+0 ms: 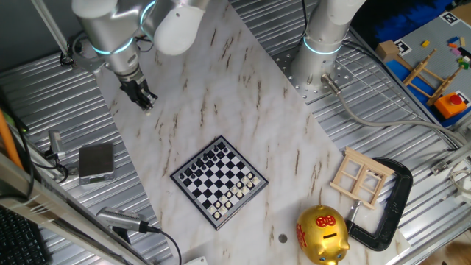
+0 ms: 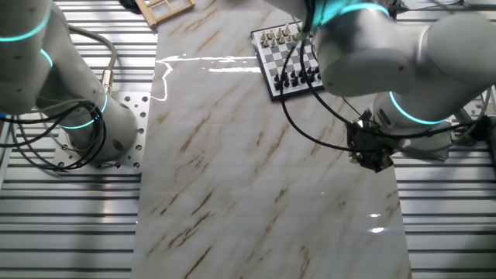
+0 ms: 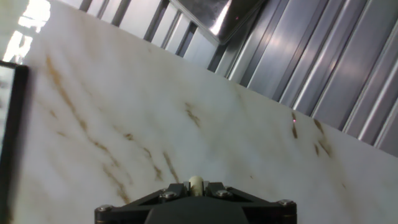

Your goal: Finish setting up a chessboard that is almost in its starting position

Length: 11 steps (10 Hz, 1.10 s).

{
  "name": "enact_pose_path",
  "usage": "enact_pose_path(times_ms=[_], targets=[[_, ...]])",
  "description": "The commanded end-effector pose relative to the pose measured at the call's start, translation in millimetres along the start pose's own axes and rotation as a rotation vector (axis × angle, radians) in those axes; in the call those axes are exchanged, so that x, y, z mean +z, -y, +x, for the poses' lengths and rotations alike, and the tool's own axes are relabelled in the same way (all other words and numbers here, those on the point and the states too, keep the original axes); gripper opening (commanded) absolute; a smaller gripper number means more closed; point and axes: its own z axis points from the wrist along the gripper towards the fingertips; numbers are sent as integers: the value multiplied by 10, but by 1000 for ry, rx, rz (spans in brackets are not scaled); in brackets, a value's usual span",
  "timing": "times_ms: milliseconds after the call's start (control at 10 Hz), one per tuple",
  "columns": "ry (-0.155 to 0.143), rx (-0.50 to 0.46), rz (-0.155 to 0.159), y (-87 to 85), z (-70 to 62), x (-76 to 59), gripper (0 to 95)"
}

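Note:
The chessboard [image 1: 218,182] lies on the marble tabletop near the front, with black pieces on its far side and cream pieces on its near side. It also shows in the other fixed view [image 2: 287,54], partly behind the arm. My gripper [image 1: 145,99] hangs over the marble's far left corner, well away from the board. In the hand view my gripper [image 3: 196,186] is shut on a small cream chess piece [image 3: 196,182] that pokes out between the fingertips. The board's dark rim [image 3: 12,124] shows at the left edge there.
A golden piggy bank [image 1: 322,234], a pale wooden window frame [image 1: 360,177] and a black clamp [image 1: 390,206] stand at the front right. A small grey box [image 1: 96,162] sits left of the marble. A second arm's base [image 1: 320,51] stands at the back.

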Motion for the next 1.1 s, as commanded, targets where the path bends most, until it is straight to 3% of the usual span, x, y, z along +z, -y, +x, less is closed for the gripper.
enact_pose_path(times_ms=[100, 500, 1100], targets=[[-3, -4, 0, -16, 6, -44, 0], [-8, -15, 0, -14, 21, -54, 0], [-18, -165, -19, -14, 21, -54, 0]])
